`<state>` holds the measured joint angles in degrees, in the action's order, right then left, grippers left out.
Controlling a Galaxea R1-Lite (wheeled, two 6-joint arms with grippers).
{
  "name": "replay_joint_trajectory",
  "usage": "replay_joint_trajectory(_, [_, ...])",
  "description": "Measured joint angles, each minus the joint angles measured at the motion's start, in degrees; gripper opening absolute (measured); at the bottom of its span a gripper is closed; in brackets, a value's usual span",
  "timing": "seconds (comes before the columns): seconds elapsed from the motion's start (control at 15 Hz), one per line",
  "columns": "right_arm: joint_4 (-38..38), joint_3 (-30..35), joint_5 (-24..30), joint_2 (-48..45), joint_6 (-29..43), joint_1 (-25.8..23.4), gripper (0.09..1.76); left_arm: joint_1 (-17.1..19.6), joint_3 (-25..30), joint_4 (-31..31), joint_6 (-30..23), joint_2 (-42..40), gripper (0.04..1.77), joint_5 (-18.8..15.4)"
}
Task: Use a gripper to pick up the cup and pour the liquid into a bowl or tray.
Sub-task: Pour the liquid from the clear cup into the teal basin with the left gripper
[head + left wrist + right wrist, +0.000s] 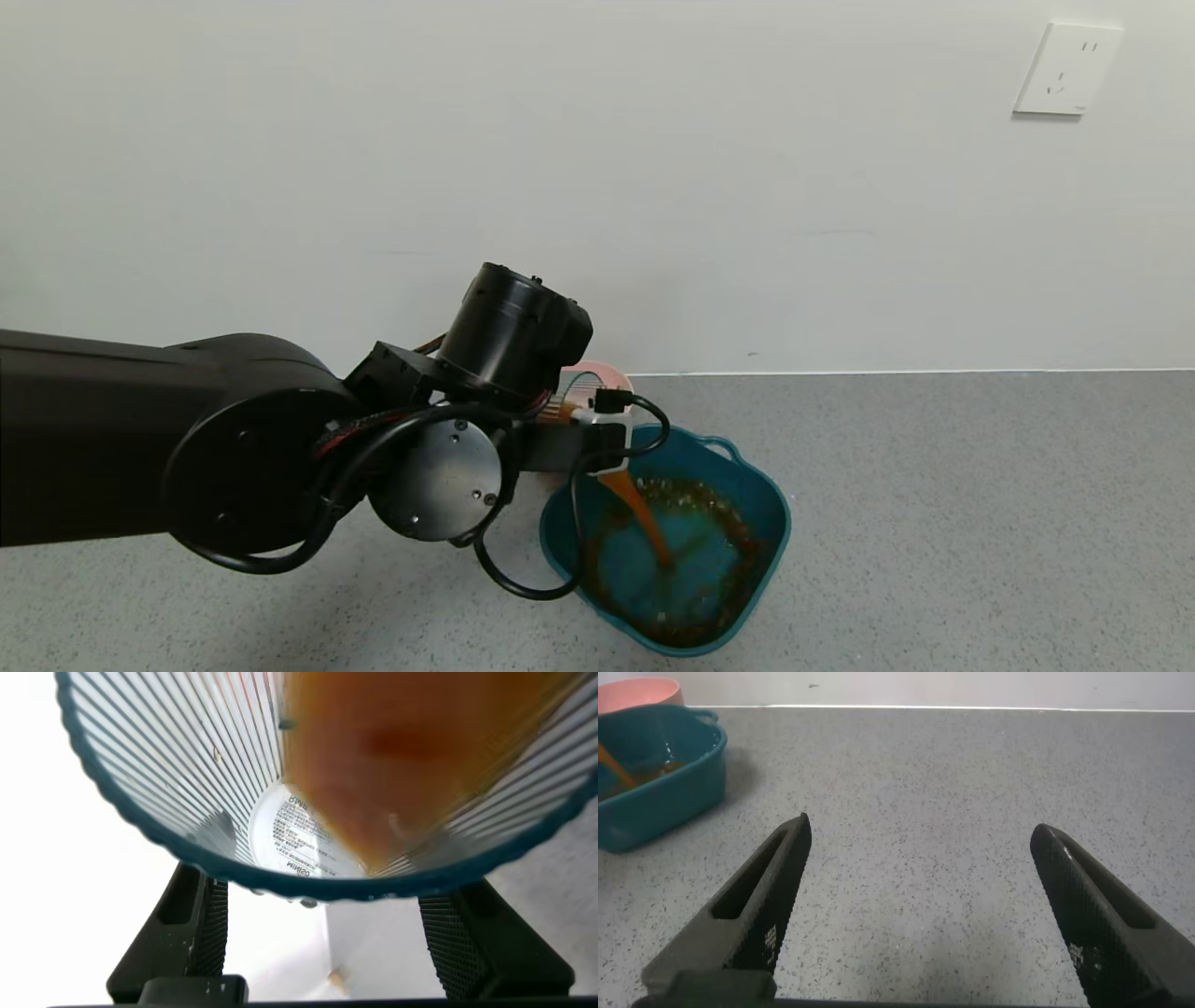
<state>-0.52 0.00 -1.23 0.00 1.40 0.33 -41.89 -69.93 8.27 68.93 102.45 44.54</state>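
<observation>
Left claw (322,952) grips the tilted ribbed cup (187,784); orange-brown liquid (644,523) streams into the teal basin (770,523) near the tabletop's (980,523) far edge. Right claw (920,910), fully spread and empty, hovers over bare tabletop.

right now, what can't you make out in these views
- Head view: the left tool and most of the cup are hidden behind the arm's wrist and cables.
- Head view: the pink bowl shows only a rim behind that wrist.
- Left wrist view: the cup's label is too small to read.
- Right wrist view: the teal basin is cut off at the edge.
</observation>
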Motion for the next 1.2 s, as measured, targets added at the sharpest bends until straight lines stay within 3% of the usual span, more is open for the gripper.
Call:
replay_joint_trajectory(0.4, [0.0, 0.0, 0.02, 0.0, 0.02, 0.0, 1.71, -1.52, -0.13, -0.02, 4.86, -0.3, 1.19, 5.34])
replay_joint_trajectory(0.67, [0.0, 0.0, 0.0, 0.0, 0.0, 0.0, 1.71, -1.83, -0.13, 0.05, 12.43, -0.69, 1.19, 8.05])
replay_joint_trajectory(0.93, [0.01, 0.0, 0.02, 0.0, 0.02, 0.0, 1.71, -2.24, -2.58, 0.02, 23.27, -1.57, 1.19, 10.41])
replay_joint_trajectory(1.2, [0.01, 0.0, 0.02, 0.0, 0.0, 0.0, 1.71, -3.25, -3.61, 0.33, 25.61, -1.84, 1.19, 11.07])
